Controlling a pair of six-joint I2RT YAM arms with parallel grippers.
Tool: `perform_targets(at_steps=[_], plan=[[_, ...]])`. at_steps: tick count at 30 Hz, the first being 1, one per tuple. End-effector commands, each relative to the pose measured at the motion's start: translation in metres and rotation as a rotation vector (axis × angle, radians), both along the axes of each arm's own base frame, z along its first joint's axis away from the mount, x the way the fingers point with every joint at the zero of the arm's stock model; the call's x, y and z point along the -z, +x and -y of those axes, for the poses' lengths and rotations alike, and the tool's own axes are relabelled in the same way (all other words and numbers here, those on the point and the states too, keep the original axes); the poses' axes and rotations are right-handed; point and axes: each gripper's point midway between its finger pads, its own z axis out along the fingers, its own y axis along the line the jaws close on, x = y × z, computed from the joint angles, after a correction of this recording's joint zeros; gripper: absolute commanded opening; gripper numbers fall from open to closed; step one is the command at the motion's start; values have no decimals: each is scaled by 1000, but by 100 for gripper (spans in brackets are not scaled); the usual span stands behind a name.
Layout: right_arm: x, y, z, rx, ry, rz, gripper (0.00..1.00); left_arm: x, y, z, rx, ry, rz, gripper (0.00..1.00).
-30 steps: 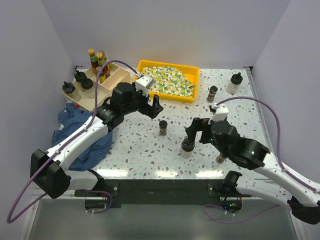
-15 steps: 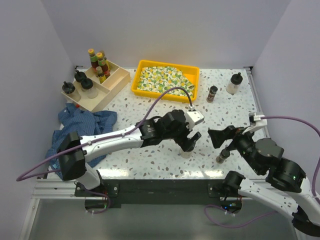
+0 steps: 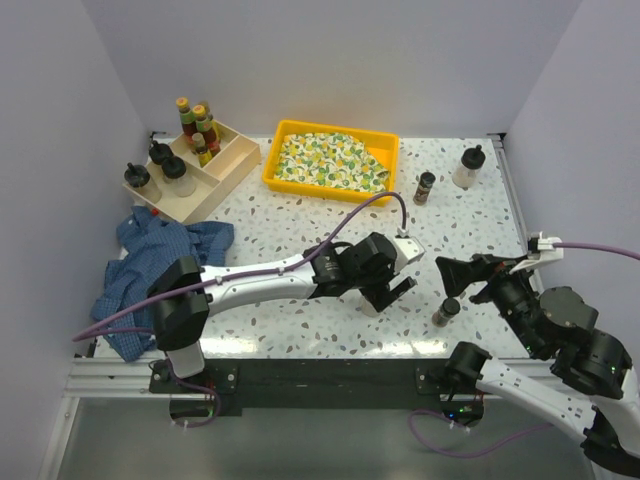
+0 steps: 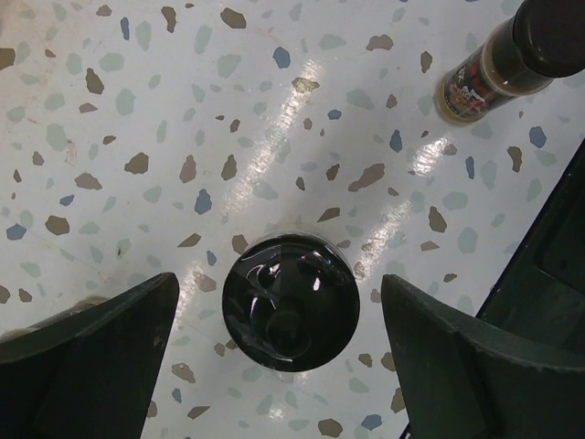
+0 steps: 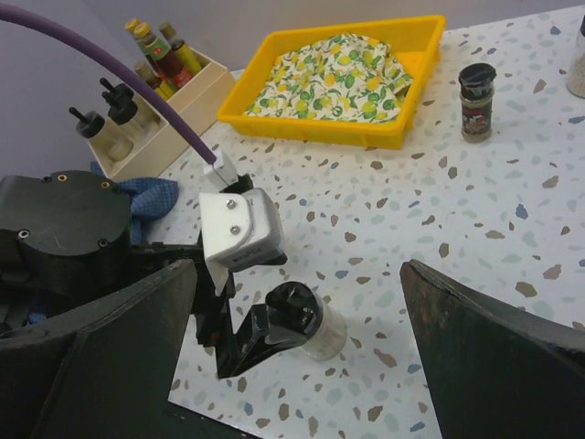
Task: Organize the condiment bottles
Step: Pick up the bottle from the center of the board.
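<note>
A clear squat bottle (image 3: 370, 306) with a black knobbed cap (image 4: 291, 302) stands upright near the table's front middle. My left gripper (image 3: 383, 292) hangs over it, open, one finger on each side of the cap and neither touching it (image 4: 279, 285). In the right wrist view the same bottle (image 5: 320, 331) shows with the left fingers around it. My right gripper (image 3: 447, 275) is open and empty, raised to the right of the bottle (image 5: 297, 267). A brown spice jar (image 3: 443, 312) stands close to the front edge (image 4: 494, 66).
A second spice jar (image 3: 425, 187) and a clear black-capped bottle (image 3: 466, 168) stand at the back right. The wooden box (image 3: 228, 170) at the back left holds sauce bottles (image 3: 197, 125) and squat bottles (image 3: 165, 170). Yellow tray (image 3: 330, 190) behind; blue cloth (image 3: 150, 265) at left.
My left arm swung from beside the yellow tray across to the squat bottle at the front. My right gripper pulled back from that bottle to the right.
</note>
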Motion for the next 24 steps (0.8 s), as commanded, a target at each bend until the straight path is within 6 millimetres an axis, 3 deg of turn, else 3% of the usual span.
perform_targets(at_steps=[1,12,16,19,24], plan=[[-3,1,5,18,-14,21,99,8,2,2,-11,17,8,96],[1,1,4,12,-16,9,99,31,-9,0,4,53,-52,72],[4,2,9,37,-22,17,99,38,-8,-7,-10,68,-42,49],[7,3,10,44,-24,13,99,39,-10,-4,-1,57,-49,50],[8,2,8,37,-12,10,99,43,-13,-5,2,72,-64,73]])
